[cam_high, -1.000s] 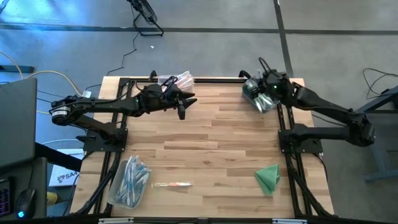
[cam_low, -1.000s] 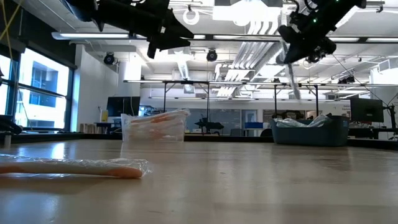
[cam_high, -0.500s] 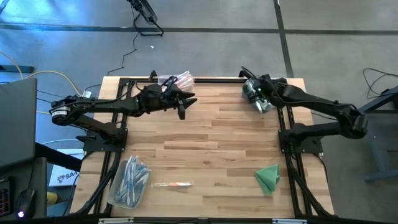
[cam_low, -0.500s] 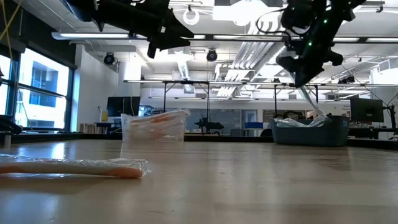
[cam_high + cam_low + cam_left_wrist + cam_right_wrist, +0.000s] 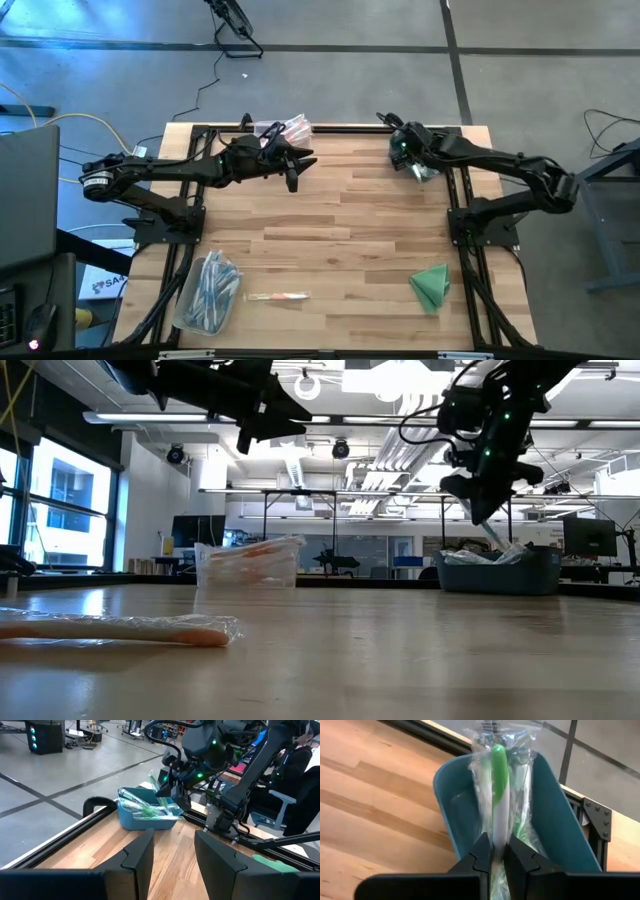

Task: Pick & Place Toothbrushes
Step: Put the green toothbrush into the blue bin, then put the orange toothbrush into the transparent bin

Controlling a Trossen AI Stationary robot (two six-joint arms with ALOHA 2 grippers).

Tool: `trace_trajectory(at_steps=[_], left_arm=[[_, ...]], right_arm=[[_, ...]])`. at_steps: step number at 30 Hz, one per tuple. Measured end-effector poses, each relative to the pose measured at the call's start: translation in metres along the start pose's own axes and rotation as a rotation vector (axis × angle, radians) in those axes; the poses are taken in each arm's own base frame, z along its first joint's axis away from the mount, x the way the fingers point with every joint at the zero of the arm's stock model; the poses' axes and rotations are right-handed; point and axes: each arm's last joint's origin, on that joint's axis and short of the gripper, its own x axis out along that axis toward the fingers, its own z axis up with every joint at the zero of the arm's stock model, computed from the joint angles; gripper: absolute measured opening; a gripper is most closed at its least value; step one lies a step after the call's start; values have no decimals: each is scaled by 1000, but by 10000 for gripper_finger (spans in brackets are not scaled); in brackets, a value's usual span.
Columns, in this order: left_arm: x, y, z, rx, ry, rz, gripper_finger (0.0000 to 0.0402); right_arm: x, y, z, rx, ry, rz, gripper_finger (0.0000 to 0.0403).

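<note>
The right gripper is pinched shut on a green-and-white toothbrush still sealed in its clear wrapper, holding it over the teal bin that sits at the table's far right corner. Over the last second this arm has lowered and tipped down: in the high view its gripper stays over the bin, and in the low view the right gripper has dropped from up near the ceiling lights to just above the bin, with the wrapped brush slanting down toward the wrapped brushes already piled inside. That reads as the placing step nearly finished; what seems left is to let the brush go so it falls in with the others, and the risk is the crinkled wrapper catching on the rim or sticking to the fingers. The left gripper has not moved in that time; it hovers near the far edge left of the middle, beside a clear tub of orange-pink toothbrushes, jaws partly apart and holding nothing. Work remains near the table's front left corner: a clear bin of blue toothbrushes and one loose orange-pink brush in its wrapper lying just beside it. A folded green cloth rests near the front right corner.
</note>
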Motion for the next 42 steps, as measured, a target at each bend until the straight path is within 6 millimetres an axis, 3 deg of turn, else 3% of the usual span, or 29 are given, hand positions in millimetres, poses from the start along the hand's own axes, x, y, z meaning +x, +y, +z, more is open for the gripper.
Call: trace_trajectory(at_steps=[12,34,42], left_arm=[[0,0,0,0,4,1,139],[0,0,0,0,4,0,139],[0,0,0,0,4,1,139]], right_arm=[[2,-3,1,33,20,10,27],[2,-3,0,37,35,30,165],[1,-3,0,34,38,39,177]])
